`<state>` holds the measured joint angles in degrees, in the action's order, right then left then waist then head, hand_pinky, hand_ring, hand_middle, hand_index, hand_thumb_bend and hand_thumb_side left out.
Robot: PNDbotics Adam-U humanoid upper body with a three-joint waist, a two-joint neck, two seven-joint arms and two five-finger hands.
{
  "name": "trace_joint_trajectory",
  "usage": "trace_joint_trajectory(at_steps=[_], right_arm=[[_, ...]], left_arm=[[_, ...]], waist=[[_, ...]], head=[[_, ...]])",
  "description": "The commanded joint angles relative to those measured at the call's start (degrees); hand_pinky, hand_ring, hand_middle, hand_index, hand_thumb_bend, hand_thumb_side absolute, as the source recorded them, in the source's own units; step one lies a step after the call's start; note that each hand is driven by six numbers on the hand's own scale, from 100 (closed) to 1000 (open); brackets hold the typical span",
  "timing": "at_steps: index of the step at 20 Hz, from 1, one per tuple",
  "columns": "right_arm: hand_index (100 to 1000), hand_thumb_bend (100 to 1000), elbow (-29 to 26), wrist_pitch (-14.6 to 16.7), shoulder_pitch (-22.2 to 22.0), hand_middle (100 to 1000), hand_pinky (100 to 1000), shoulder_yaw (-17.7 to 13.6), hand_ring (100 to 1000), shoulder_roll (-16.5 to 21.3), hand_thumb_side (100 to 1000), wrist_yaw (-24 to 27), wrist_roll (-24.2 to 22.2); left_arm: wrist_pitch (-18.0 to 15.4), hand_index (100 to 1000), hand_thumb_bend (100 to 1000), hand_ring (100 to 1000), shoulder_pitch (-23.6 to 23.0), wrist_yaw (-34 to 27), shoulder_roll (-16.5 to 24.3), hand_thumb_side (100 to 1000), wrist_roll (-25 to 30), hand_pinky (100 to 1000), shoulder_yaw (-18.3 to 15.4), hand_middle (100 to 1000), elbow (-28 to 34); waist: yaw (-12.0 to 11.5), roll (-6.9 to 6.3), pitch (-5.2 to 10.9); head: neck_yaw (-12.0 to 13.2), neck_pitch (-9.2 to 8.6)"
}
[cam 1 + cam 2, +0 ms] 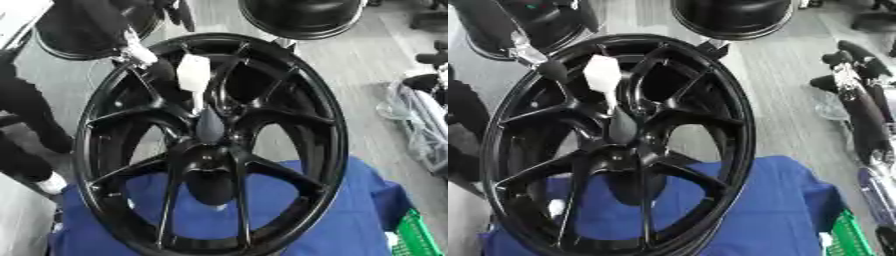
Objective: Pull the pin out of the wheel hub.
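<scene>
Blue cloth (350, 210) is spread nearest, and one black wheel hub (210, 145) lies face up over it. One white-handled pin (194, 75) is seen above the hub centre. Both eye views show the right arm (864, 100). Behind the rim, the left hand (140, 54) is partly seen; its fingers cannot be told.

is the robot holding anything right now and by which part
Cannot be told. The left hand reaches to the wheel near the white-topped pin, its fingers hidden.
</scene>
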<state>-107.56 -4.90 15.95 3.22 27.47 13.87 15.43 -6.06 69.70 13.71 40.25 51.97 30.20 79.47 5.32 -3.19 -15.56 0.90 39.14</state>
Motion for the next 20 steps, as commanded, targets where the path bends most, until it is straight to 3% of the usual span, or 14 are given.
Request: trace_joint_trajectory(at_steps=[1,20], right_arm=[[886,100,-0.6,0.0,0.8,749,768,-0.2,625,0.9,620,0.2,-0.3],[885,100,-0.5,0.0,1.9,749,768,0.2,624,0.2,622,0.6,-0.8]], left_arm=[[-0.7,873,662,911,1.3,1.1,0.3,611,0.0,908,-0.4,859,-0.6],[-2.7,901,662,926,1.5,7.7,-3.7,564,0.0,912,-4.7,859,-9.4]], waist=[[0.2,0.19,1.49],[1.5,0.41,0.9]], head=[[0.1,-0.55],[0.5,-0.79]])
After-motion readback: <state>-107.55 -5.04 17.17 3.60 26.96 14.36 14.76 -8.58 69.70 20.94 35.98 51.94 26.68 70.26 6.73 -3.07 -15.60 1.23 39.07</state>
